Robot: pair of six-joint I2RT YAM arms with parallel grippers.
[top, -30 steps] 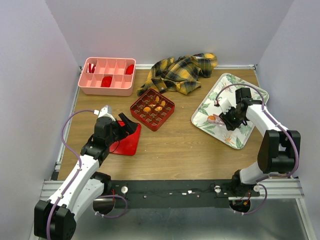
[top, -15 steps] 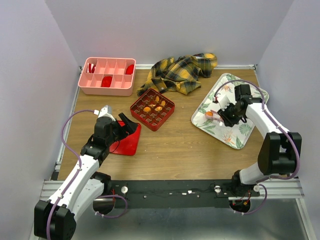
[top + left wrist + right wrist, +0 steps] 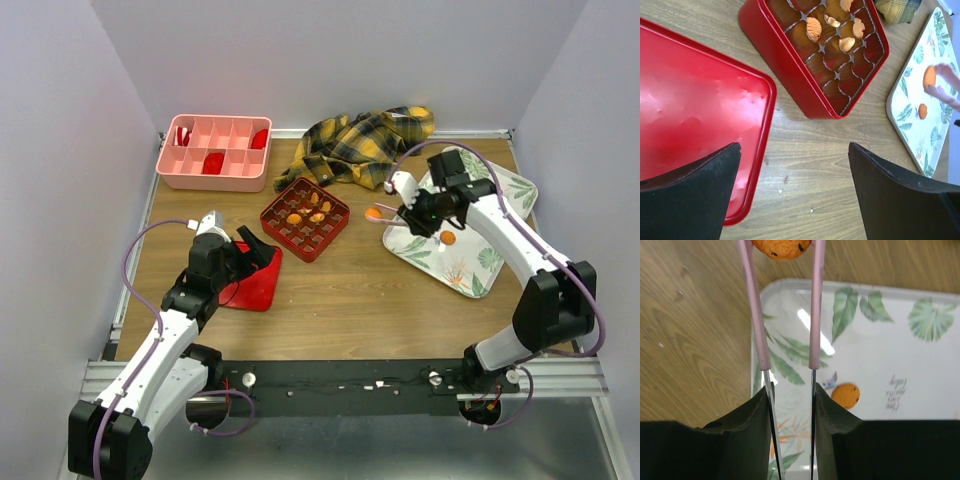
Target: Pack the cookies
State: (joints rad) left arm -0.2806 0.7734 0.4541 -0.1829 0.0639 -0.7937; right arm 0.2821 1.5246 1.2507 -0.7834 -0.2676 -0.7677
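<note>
My right gripper (image 3: 418,214) is shut on pink-tipped tongs (image 3: 815,315). The tongs pinch one orange cookie (image 3: 373,213) in the air, just past the left edge of the leaf-patterned tray (image 3: 470,272). The same held cookie (image 3: 782,247) sits at the top of the right wrist view. Another cookie (image 3: 447,238) lies on the tray. The red gridded box (image 3: 290,240) holds several cookies (image 3: 813,28) in its far cells. My left gripper (image 3: 262,255) stands open and empty above the red lid's (image 3: 690,115) edge.
A pink compartment organiser (image 3: 213,152) with dark-red pieces stands at the back left. A yellow plaid cloth (image 3: 365,145) lies at the back, between the organiser and the tray. Bare wood shows between the box and the tray.
My right arm has lifted the tongs with a cookie off the tray and swung left, past the tray's left edge. The left arm has not moved.
</note>
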